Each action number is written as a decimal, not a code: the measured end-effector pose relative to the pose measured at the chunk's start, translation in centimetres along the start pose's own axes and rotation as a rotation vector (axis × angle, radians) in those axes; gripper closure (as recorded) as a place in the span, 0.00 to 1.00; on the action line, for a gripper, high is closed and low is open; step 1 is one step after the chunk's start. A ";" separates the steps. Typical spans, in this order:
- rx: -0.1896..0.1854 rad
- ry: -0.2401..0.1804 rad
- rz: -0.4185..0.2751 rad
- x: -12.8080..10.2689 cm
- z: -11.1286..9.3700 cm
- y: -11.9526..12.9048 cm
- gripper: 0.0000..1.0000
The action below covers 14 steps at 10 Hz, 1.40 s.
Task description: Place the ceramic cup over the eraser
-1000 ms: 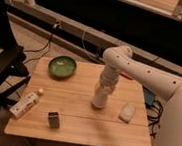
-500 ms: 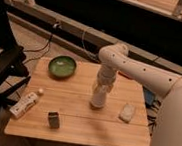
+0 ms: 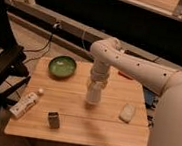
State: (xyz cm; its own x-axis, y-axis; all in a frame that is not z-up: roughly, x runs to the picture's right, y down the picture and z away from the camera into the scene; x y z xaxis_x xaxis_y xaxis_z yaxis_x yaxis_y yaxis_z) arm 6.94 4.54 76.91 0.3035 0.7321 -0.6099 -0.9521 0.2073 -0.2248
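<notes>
One view, looking down on a wooden table (image 3: 102, 132). The green bowl (image 3: 62, 66) sits toward the far left of the top; all places are taken from it.

- The white arm (image 3: 135, 68) comes in from the right of the bowl and bends down.
- The gripper (image 3: 94, 86) points straight down, right of the bowl and a little nearer the camera. It is pinched on the top of the ceramic cup (image 3: 92, 96).
- The cup hangs upright beneath it, base at or just above the tabletop; cannot tell which.
- The eraser (image 3: 53, 119) stands well nearer the camera than the bowl, almost straight in front of it and well apart from the cup.
- A long white boxy object (image 3: 25, 104) lies front-left of the bowl.
- A pale lump (image 3: 127, 112) lies far right of the bowl, past the cup.
</notes>
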 end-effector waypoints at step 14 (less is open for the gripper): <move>-0.016 -0.141 -0.134 -1.3 -14.0 3.1 1.00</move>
State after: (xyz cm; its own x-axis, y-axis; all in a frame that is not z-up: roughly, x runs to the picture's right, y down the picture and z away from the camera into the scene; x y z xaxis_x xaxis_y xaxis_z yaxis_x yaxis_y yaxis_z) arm 4.14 -4.90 66.35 0.4182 0.7826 -0.4611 -0.9024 0.2996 -0.3098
